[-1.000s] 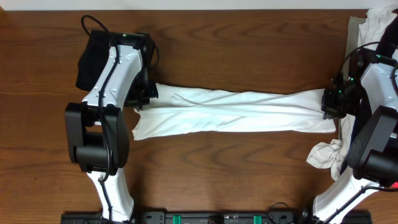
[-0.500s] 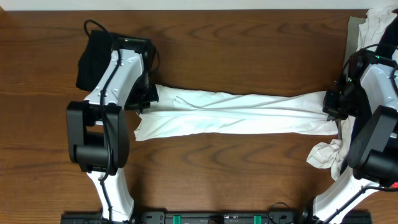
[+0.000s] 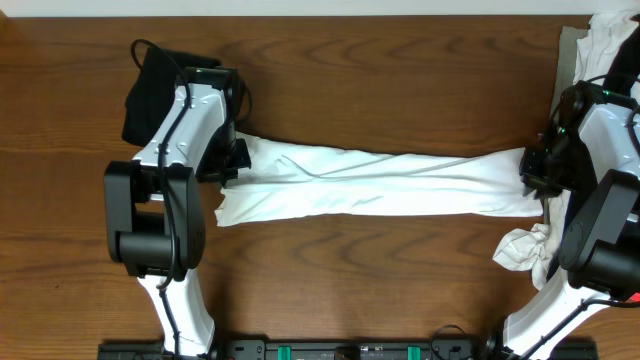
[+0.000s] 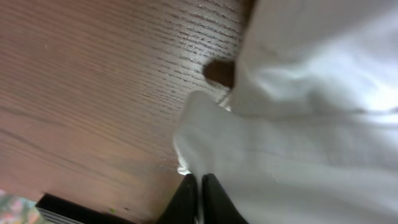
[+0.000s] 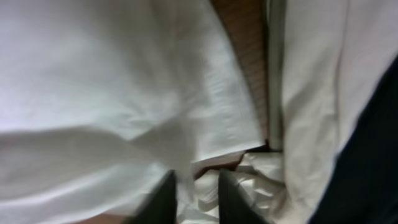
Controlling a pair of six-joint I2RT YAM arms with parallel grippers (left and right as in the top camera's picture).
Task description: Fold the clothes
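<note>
Since the earlier frame the left arm has slid a little toward the near edge of the tabletop (image 3: 380, 70), baring more of the black garment (image 3: 145, 85) at the far left. The white T-shirt (image 3: 390, 182) is still stretched as a twisted band across the middle, from the left gripper (image 3: 238, 158) to the right gripper (image 3: 528, 172). A white heap (image 3: 612, 45) lies in the far right corner, and a crumpled white cloth (image 3: 522, 250) lies by the right edge.

From the left wrist, the left gripper (image 4: 199, 180) is clenched – its dark fingers meet at the white T-shirt (image 4: 298, 143), pinching its edge over the tabletop (image 4: 93, 93).

From the right wrist, the right gripper (image 5: 196, 177) has its fingers parted – released, with folds of the white T-shirt (image 5: 93, 81) in the gap and above it.
</note>
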